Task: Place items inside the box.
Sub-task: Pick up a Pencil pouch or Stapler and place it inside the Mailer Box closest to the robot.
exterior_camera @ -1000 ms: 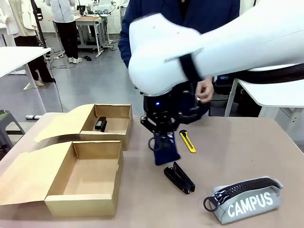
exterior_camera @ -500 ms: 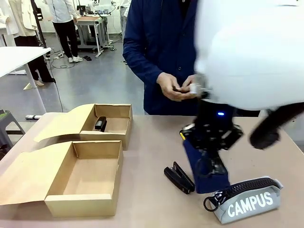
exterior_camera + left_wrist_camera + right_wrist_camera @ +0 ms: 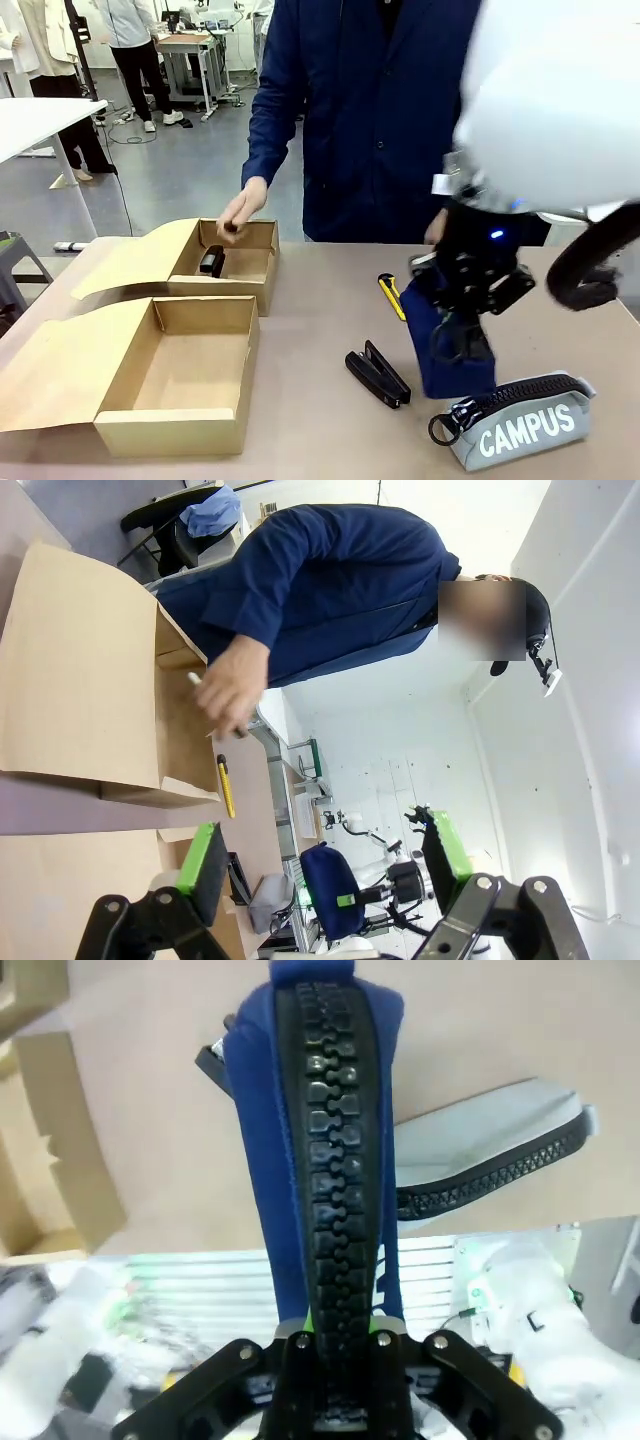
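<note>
My right gripper point(image 3: 460, 335) is shut on the top of a navy zip pouch point(image 3: 445, 375), which hangs upright just above the table at the right. In the right wrist view the pouch's black zipper point(image 3: 325, 1160) runs straight up from my shut right gripper point(image 3: 337, 1338). A grey "CAMPUS" pouch point(image 3: 525, 425) lies just beside it at the front right. A black stapler point(image 3: 378, 375) and a yellow utility knife point(image 3: 392, 296) lie at mid-table. Two open cardboard boxes stand at the left, a near one point(image 3: 175, 375) and a far one point(image 3: 240, 262). My left gripper point(image 3: 325, 865) is open with nothing between its fingers.
The person's hand point(image 3: 240, 212) hovers over the far box with a small dark item in it. A black item point(image 3: 211, 262) lies inside that box. Both boxes have their lids folded out to the left. My big white right arm point(image 3: 560, 100) fills the upper right.
My right arm has carried the navy pouch from mid-table rightward to beside the grey pouch. The person's hand has moved from their chest to above the far box.
</note>
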